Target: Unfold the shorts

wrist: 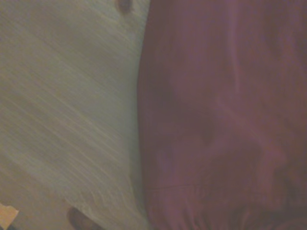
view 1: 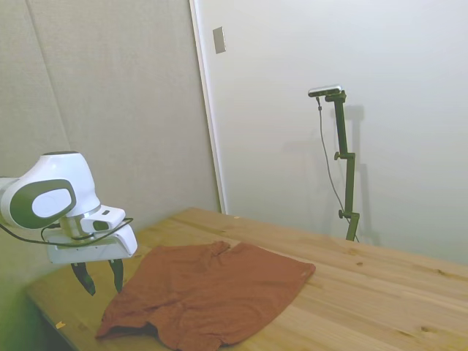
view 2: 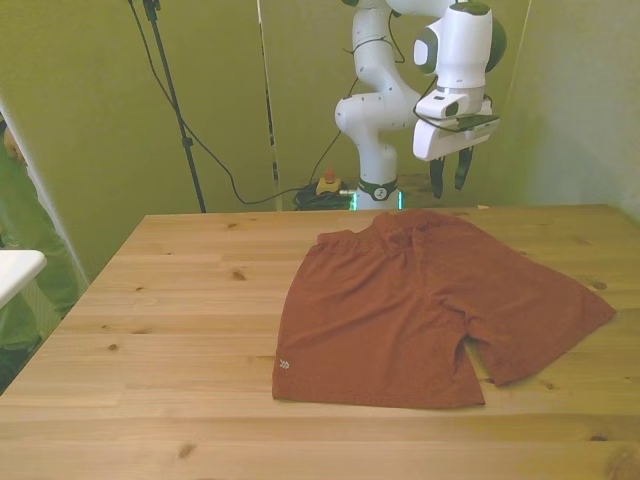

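Observation:
The rust-brown shorts (view 2: 420, 305) lie spread flat on the wooden table (view 2: 160, 300), both legs pointing to the front view's right and near side, with a small white logo at one hem. In the side view the shorts (view 1: 208, 292) fill the near part of the table. My gripper (view 2: 450, 172) hangs above the table's far edge, just behind the waistband, and touches no cloth. Its two dark fingers (view 1: 85, 278) stand apart with nothing between them. The wrist view is blurred and shows the shorts (wrist: 225, 115) beside bare wood.
A white object (view 2: 15, 270) juts in at the front view's left edge, with a person's green sleeve (view 2: 20, 220) behind it. Cables and a stand pole rise behind the table's far left.

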Robot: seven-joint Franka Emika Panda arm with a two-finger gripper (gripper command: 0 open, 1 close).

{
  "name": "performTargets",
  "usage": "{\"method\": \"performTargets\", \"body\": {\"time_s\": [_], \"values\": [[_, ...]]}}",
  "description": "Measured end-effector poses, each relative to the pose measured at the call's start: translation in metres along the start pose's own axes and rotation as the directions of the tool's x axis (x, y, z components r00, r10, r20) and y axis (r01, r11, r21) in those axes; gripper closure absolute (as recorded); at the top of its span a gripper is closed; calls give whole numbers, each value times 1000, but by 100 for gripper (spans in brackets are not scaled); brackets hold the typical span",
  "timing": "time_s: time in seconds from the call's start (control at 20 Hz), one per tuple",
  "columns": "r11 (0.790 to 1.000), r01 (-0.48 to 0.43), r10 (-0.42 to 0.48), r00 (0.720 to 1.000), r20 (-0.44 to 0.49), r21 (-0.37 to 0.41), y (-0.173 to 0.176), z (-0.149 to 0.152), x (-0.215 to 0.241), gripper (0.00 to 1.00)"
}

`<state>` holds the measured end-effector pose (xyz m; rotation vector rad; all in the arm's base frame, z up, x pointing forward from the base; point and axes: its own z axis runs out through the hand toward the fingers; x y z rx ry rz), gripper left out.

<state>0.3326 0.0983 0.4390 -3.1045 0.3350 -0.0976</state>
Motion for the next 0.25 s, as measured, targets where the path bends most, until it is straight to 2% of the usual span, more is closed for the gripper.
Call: {"method": "performTargets", "body": {"time_s": [0.25], "values": [[998,-68,68,998,-8,10,12,-30,-22,0]]}}
